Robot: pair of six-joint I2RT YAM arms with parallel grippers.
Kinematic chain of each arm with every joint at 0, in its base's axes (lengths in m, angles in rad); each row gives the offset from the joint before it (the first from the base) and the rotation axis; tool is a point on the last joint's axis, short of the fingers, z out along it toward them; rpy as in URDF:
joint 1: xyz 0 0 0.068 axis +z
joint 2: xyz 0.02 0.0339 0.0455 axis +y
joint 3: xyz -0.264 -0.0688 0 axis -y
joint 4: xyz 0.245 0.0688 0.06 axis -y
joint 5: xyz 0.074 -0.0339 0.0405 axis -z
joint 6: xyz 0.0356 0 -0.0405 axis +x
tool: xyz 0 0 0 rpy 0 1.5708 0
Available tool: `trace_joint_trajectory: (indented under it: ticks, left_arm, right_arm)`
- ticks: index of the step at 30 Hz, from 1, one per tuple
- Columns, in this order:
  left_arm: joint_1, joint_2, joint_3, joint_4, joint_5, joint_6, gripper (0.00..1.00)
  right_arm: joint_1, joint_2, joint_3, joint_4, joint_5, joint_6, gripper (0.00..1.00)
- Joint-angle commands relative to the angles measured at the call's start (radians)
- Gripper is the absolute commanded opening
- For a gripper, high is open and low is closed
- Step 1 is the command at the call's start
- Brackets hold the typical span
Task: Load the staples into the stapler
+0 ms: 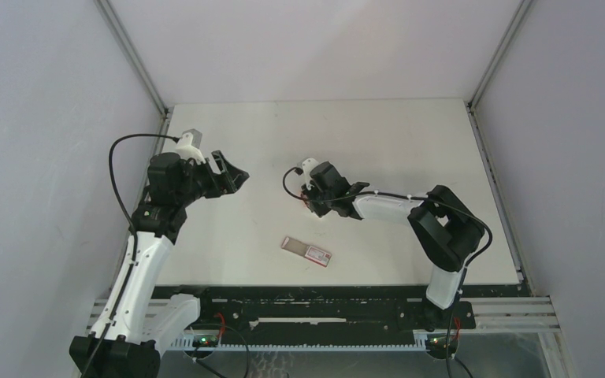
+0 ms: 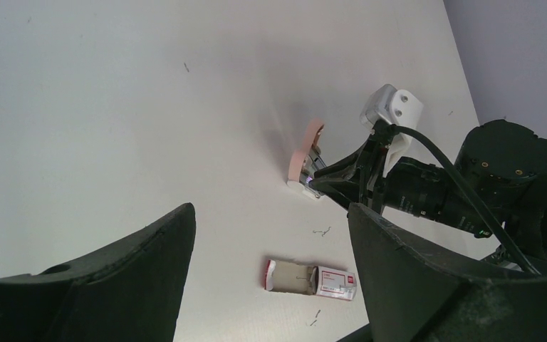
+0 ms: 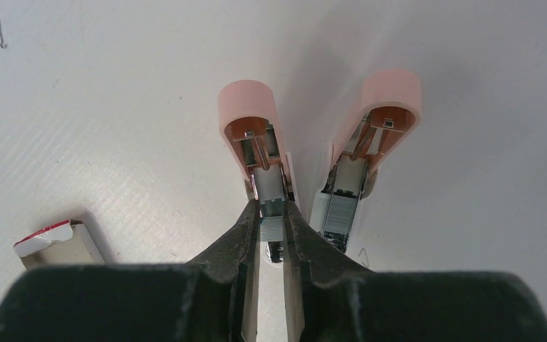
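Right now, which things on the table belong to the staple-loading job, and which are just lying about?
Job in hand: pink stapler, lying open on the table; staple box, slid open.
Lying about: stray loose staples near the box.

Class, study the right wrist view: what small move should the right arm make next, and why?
Probably nudge the staple strip forward into the open stapler: the right jaws are shut on it at the channel's mouth, not yet seated.
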Motion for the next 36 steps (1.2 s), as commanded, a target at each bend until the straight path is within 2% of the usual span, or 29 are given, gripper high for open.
trace_joint_trajectory:
  ticks: [1,36]
  left_arm:
    - [0.01,-0.005,-0.018,0.046,0.023,0.008,0.82]
    - [0.01,0.0,-0.018,0.049,0.028,0.01,0.82]
  right_arm:
    - [-0.011,0.014,-0.003,0.047,-0.025,-0.035,0.12]
    - [-0.035,0.049,-0.003,0.035,-0.107,-0.098,0.1]
